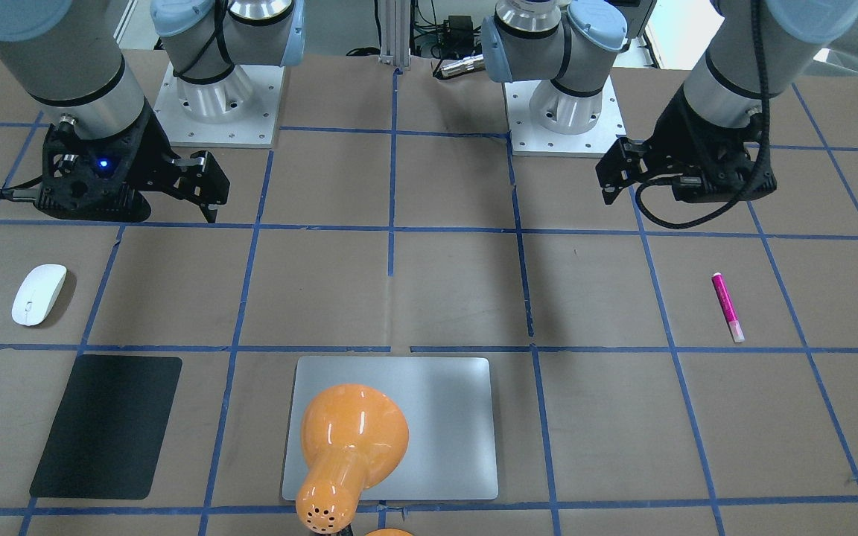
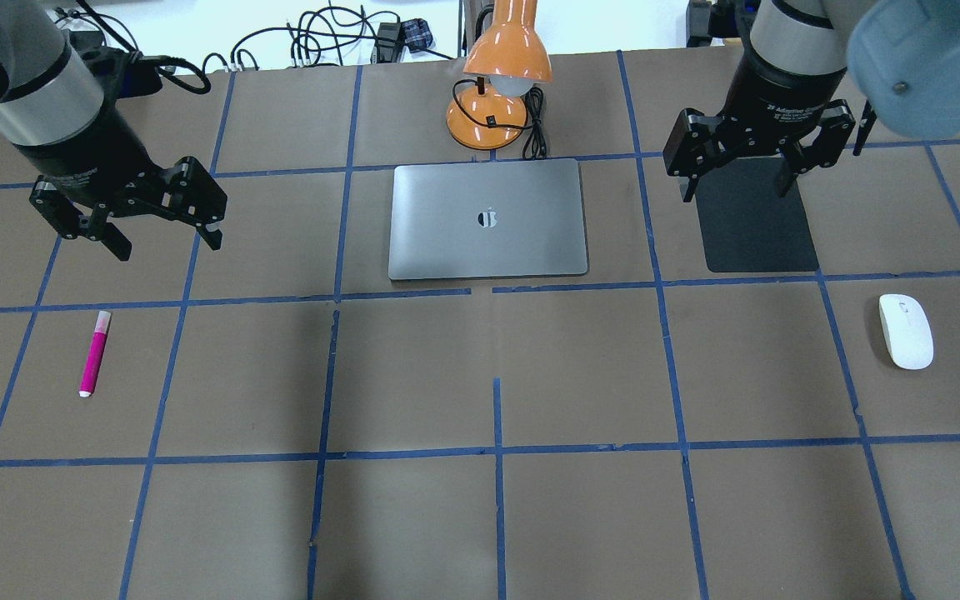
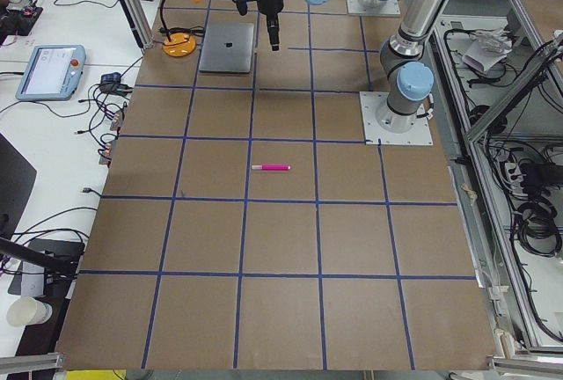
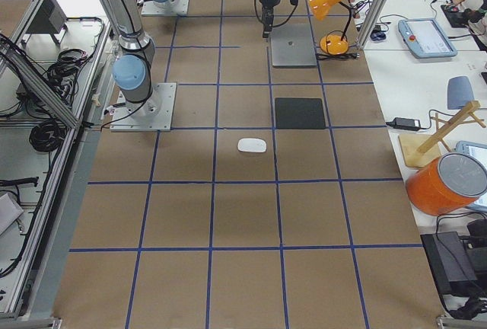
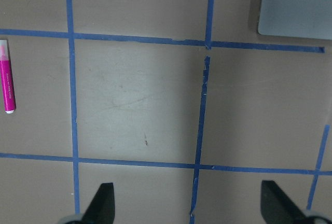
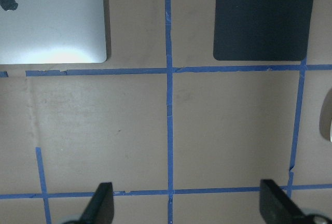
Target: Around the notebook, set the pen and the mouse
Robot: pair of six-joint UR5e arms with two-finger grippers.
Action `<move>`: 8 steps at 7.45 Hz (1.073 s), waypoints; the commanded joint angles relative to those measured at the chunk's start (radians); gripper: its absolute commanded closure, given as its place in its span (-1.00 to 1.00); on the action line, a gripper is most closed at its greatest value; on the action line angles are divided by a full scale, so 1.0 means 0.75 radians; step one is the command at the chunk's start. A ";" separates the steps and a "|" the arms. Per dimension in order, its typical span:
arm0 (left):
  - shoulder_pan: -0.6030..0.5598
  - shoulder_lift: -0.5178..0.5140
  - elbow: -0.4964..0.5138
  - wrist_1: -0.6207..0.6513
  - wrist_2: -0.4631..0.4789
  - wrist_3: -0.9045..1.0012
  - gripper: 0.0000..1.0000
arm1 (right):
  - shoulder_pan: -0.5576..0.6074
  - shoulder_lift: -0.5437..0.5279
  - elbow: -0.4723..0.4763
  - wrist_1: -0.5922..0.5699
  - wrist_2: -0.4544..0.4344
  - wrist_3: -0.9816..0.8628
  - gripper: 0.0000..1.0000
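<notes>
The pink pen [image 2: 94, 352] lies flat on the table's left side, below and apart from my left gripper [image 2: 167, 242], which hangs open and empty. In the left wrist view the pen [image 5: 7, 76] is at the left edge. The white mouse [image 2: 905, 331] rests at the far right, nearer the robot than my right gripper [image 2: 736, 192], which hovers open and empty over bare table. The silver notebook [image 2: 488, 218] lies closed at the back centre, between both grippers. The right wrist view shows only a sliver of the mouse [image 6: 328, 123].
An orange desk lamp [image 2: 501, 58] stands just behind the notebook, its shade leaning over it. A black mat [image 2: 751, 217] lies right of the notebook. Blue tape lines grid the brown table. The arm bases [image 1: 217, 104] [image 1: 563, 112] stand on the robot's side.
</notes>
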 commanded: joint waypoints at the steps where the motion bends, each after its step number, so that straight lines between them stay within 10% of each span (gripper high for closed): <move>1: 0.203 -0.057 -0.010 0.031 0.002 0.088 -1.00 | -0.096 -0.010 0.027 -0.029 -0.003 -0.084 -1.00; 3: 0.377 -0.107 -0.112 0.208 0.002 0.343 -1.00 | -0.367 -0.010 0.149 -0.043 0.005 -0.370 -1.00; 8: 0.618 -0.290 -0.411 0.891 0.004 0.656 -1.00 | -0.773 0.202 0.554 -0.798 -0.072 -0.831 -1.00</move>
